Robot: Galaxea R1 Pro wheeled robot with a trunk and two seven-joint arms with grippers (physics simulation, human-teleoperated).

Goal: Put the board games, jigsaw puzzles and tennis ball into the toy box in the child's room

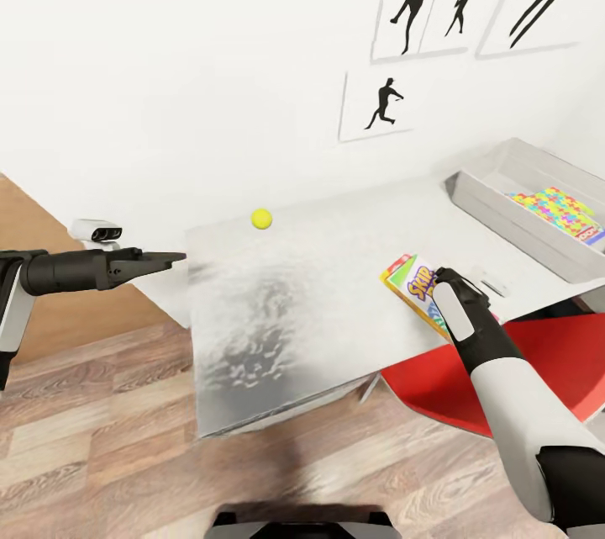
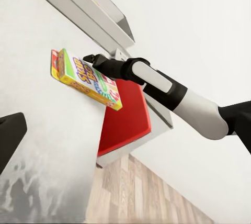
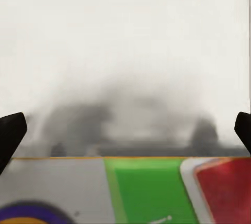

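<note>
Skip-Bo box (image 3: 146,192) between spread jaws

Glossy white table (image 1: 294,312) top, wood-plank floor (image 1: 101,421), glossy red chair (image 1: 538,362).

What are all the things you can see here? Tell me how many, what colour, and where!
Small round ball: one, yellow-green, on the table, far from the tray.
Flat Skip-Bo game box: one, green-yellow-red, at the table's near edge, by the right gripper.
Shallow tray: one, light grey, on the table at the right.
Puzzle-patterned square: one, multicolour, inside the tray.
White-topped table: one, against the wall.
Chair seat: one, red, under the table edge.
Silhouette pictures: several, black-on-white, on the wall.
Left gripper: black, beside the table, empty.
Right gripper: black, jaws wide, at the game box.
</note>
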